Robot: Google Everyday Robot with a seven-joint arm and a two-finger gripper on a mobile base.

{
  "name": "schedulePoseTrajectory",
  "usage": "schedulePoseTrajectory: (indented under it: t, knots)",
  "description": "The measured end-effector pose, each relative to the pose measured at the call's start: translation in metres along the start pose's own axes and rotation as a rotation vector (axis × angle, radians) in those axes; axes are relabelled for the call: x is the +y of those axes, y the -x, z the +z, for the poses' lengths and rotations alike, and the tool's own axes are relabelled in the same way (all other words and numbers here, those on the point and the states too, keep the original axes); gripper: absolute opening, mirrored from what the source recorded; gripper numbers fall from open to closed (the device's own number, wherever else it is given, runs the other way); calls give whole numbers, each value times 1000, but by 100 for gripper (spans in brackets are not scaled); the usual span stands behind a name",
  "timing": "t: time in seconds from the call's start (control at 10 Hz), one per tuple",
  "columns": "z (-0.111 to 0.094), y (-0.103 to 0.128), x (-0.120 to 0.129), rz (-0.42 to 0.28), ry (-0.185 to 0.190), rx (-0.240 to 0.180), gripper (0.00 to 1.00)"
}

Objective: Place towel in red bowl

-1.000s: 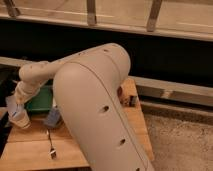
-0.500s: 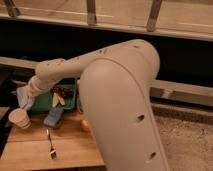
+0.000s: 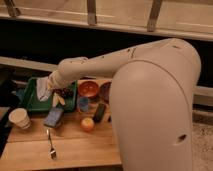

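Camera view: we see the white arm (image 3: 150, 100) reach in from the right and across the table (image 3: 75, 150). The pincer (image 3: 50, 84) sits at the arm's far left end, over the green tray (image 3: 31, 102). It is clamped narrow on the towel (image 3: 43, 92), a whitish cloth bunched at its tip and hanging above the tray, so the fingers are mostly hidden by cloth.

The red bowl (image 3: 88, 89) stands near the pincer, to its right in the picture, just beside the tray edge and apart from the towel. Right of that we see the purple bowl (image 3: 104, 92), partly covered by the arm.

Below and right of the pincer are a small blue cup (image 3: 83, 104), a dark object (image 3: 100, 112) and an orange fruit (image 3: 87, 124). Just below the pincer lies the blue-grey sponge (image 3: 53, 118). Below left of the pincer stands the beige cup (image 3: 19, 118). A metal utensil (image 3: 51, 145) lies well below the pincer, on bare wood.
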Motion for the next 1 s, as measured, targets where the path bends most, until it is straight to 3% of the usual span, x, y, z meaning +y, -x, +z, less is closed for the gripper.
schedulePoseTrajectory:
  t: [0.4,1.0]
  knots:
    - [-39,-1,-70,136,-67,-21,0]
    - [-36,-2,-68,136,-64,-17,0]
